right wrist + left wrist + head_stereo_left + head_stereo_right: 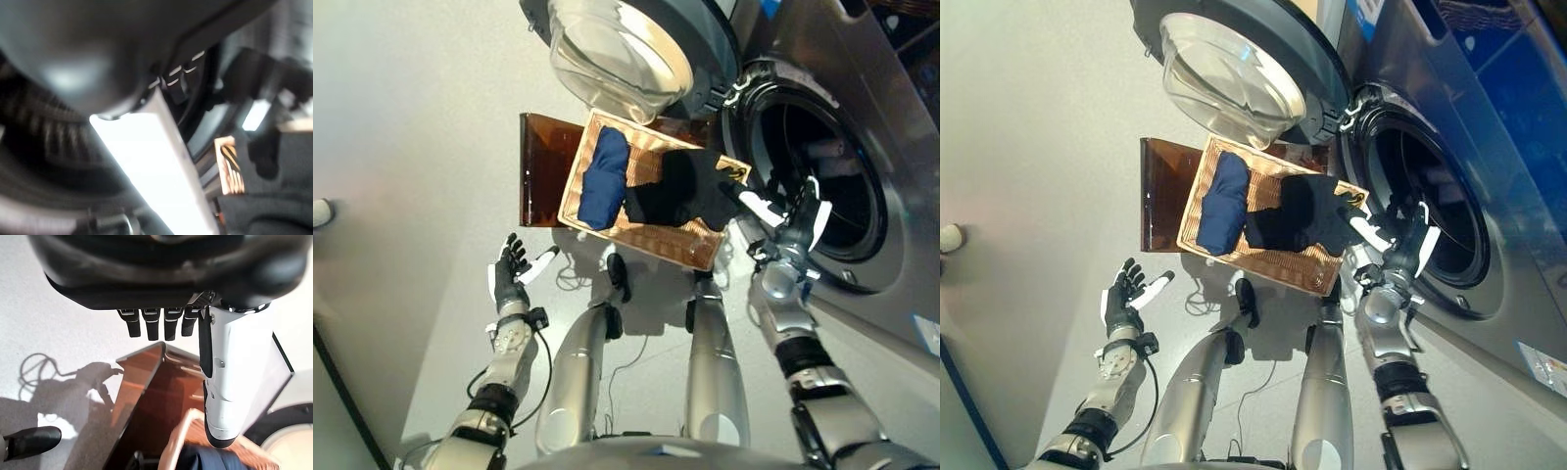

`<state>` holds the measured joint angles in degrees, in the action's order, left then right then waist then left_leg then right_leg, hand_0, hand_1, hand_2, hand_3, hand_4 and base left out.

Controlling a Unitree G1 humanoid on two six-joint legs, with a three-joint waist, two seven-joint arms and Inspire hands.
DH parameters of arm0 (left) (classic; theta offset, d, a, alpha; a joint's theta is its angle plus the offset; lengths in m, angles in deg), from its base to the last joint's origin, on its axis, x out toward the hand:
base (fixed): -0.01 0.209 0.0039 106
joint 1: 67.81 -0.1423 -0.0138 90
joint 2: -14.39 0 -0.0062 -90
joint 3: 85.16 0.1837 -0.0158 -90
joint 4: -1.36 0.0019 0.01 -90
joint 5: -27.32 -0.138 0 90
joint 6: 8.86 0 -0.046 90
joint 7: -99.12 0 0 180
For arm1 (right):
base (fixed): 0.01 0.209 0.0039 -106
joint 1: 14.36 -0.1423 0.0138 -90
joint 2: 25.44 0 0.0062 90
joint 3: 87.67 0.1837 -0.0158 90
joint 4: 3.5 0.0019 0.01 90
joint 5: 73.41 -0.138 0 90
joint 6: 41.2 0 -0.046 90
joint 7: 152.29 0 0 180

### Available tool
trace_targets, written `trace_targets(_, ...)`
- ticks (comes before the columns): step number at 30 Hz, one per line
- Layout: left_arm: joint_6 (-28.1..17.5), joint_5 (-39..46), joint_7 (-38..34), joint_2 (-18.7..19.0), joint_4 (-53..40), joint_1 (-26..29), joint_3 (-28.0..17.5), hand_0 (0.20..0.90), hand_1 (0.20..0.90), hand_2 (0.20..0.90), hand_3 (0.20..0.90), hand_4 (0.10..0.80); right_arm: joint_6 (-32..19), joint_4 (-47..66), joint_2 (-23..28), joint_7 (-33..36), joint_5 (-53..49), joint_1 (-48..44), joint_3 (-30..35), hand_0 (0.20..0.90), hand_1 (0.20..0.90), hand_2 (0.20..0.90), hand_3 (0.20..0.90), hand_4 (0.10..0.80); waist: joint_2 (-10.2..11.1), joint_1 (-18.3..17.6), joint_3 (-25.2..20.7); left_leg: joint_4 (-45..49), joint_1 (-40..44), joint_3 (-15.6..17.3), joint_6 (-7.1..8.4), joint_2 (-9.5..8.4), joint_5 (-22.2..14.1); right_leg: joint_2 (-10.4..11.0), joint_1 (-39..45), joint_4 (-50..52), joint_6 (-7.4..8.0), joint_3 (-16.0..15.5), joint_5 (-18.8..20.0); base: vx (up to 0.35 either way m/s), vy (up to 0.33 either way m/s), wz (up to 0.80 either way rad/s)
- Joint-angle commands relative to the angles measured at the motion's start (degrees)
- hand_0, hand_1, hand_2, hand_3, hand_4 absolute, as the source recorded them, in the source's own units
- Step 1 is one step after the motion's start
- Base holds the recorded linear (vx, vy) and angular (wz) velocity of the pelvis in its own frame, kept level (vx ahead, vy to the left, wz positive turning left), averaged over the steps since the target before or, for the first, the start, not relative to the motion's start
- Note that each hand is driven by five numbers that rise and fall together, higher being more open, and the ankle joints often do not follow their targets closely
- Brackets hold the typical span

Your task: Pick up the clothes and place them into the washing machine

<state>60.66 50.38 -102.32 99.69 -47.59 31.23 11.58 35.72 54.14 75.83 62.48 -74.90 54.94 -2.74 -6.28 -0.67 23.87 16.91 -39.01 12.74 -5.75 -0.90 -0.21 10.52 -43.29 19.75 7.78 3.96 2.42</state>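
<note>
A wicker basket [682, 249] rests on a brown translucent stand before me and holds a folded blue garment [604, 178] and a black garment [671, 191]. To its right is the washing machine, its dark drum opening [827, 186] uncovered. My right hand [793, 223] hovers at the drum's near rim, just right of the black garment, fingers spread and empty. My left hand [512, 274] hangs open over the bare floor, below and left of the basket. In the left wrist view its white-covered thumb [222, 382] points toward the basket, holding nothing.
The machine's round glass door [622, 59] is swung open and hangs over the basket's far end. A brown translucent stand [543, 166] sits under the basket's left side. A small white object [321, 211] lies at the far left on the grey floor.
</note>
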Motion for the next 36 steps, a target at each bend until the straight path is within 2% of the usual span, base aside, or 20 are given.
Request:
trace_targets(1,-3.87,-2.31,0.29,3.11,-0.58,-2.26,-3.84,0.9,0.9,0.9,0.9,0.8,4.38,5.13,9.41,-0.68,20.56,-0.68,-0.97,0.9,0.9,0.9,0.9,0.8,-0.38,1.16,-2.67,-3.41,2.3,-0.7,6.17,0.17,-0.8,-0.04,3.41,-2.86,-0.7,-1.05,0.97,0.006,-0.011,0.05)
trace_targets(2,-3.78,-2.62,1.06,3.21,-0.58,-2.35,-4.07,0.9,0.9,0.9,0.9,0.8,6.09,5.5,12.01,-1.62,25.78,-1.77,-2.47,0.9,0.9,0.9,0.9,0.8,-0.43,1.32,-2.68,-3.84,2.44,-0.83,6.27,0.04,-0.58,-0.05,3.55,-3.34,-0.62,-1.03,1.22,0.002,-0.007,0.05)
trace_targets(3,-3.89,-2.97,2.64,3.19,-0.66,-2.61,-3.99,0.9,0.9,0.9,0.9,0.8,9.12,4.5,17.3,-2.35,36.92,-4.75,-6.18,0.9,0.9,0.9,0.9,0.8,-0.49,1.9,-2.71,-4.53,2.47,-0.97,6.4,-0.14,-0.22,0.05,3.75,-4.1,-0.42,-1.07,1.62,0.0,0.0,0.0)
trace_targets(5,-3.8,-3.1,2.97,3.04,-0.83,-2.63,-3.91,0.9,0.9,0.9,0.9,0.8,9.87,4.07,18.33,-2.36,40.03,-5.81,-7.19,0.9,0.9,0.9,0.9,0.8,-0.56,1.97,-2.62,-4.75,2.52,-1.07,6.46,-0.21,-0.08,0.07,3.89,-4.46,-0.36,-1.19,1.76,0.0,0.0,0.0)
trace_targets(6,-3.52,-3.52,3.68,2.96,-0.53,-2.32,-3.58,0.9,0.9,0.9,0.9,0.8,12.73,2.56,21.0,-3.01,47.8,-8.55,-10.49,0.9,0.9,0.9,0.9,0.8,-0.68,2.38,-2.53,-4.96,2.52,-1.29,6.53,-0.34,0.1,0.03,3.92,-4.74,-0.33,-1.17,1.93,0.0,0.0,0.0)
trace_targets(7,-3.52,-3.52,3.68,2.93,-0.52,-2.31,-3.65,0.9,0.9,0.9,0.9,0.8,12.74,2.48,20.99,-2.98,47.81,-8.69,-10.62,0.9,0.9,0.9,0.9,0.8,-0.7,2.31,-2.49,-4.96,2.52,-1.3,6.53,-0.34,0.1,0.03,3.93,-4.74,-0.33,-1.18,1.93,0.0,0.0,0.0)
trace_targets(8,-3.15,-3.76,4.04,2.85,-0.33,-2.2,-3.61,0.9,0.9,0.9,0.9,0.8,14.56,2.14,22.52,-4.62,53.61,-10.65,-13.39,0.9,0.9,0.9,0.9,0.8,-0.81,2.61,-2.47,-4.99,2.53,-1.38,6.58,-0.35,0.17,-0.01,3.91,-4.79,-0.33,-1.11,1.96,0.0,0.0,0.0)
trace_targets(11,-3.01,-3.32,4.25,2.65,-0.53,-2.0,-3.52,0.9,0.9,0.9,0.9,0.8,16.45,0.75,23.24,-5.88,58.05,-13.09,-16.35,0.9,0.9,0.9,0.9,0.8,-0.96,2.81,-2.29,-4.85,2.43,-1.53,6.67,-0.36,0.2,-0.05,3.93,-4.83,-0.37,-1.02,1.97,0.0,0.0,0.0)
trace_targets(12,-2.83,-3.25,4.2,2.6,-0.28,-1.48,-3.45,0.9,0.9,0.9,0.9,0.8,17.79,-0.05,23.73,-7.33,62.1,-15.23,-19.5,0.9,0.9,0.9,0.9,0.8,-1.02,3.08,-2.19,-4.84,2.49,-1.64,6.75,-0.31,0.21,-0.04,4.03,-4.87,-0.45,-1.0,1.96,0.0,0.0,0.0)
trace_targets(19,-2.89,-2.39,3.3,2.35,-1.02,-0.06,-3.09,0.9,0.9,0.9,0.9,0.8,19.01,-1.66,20.09,-9.34,64.63,-19.12,-23.96,0.9,0.9,0.9,0.9,0.8,-1.14,3.33,-1.54,-5.01,2.51,-1.91,7.1,-0.37,0.75,-0.04,4.27,-5.34,-0.48,-0.9,2.14,0.007,-0.01,0.06)
trace_targets(31,-3.21,-2.06,0.89,1.97,-0.25,1.62,-3.65,0.9,0.9,0.9,0.9,0.8,19.05,-6.44,10.31,-8.52,59.23,-20.56,-24.95,0.9,0.9,0.9,0.9,0.8,-1.4,3.8,-0.98,-5.84,2.74,-2.3,7.11,-0.73,1.3,0.05,4.73,-6.81,-0.58,-0.44,2.65,0.002,-0.004,0.02)
trace_targets(36,-3.35,-2.0,0.28,2.18,-1.1,1.67,-4.24,0.9,0.9,0.9,0.9,0.8,19.13,-7.48,8.11,-8.44,57.77,-21.2,-25.56,0.9,0.9,0.9,0.9,0.8,-1.85,3.93,-0.76,-6.67,2.95,-2.31,7.2,-0.99,1.79,0.18,4.96,-7.69,-0.53,-0.11,3.06,0.0,0.0,0.0)
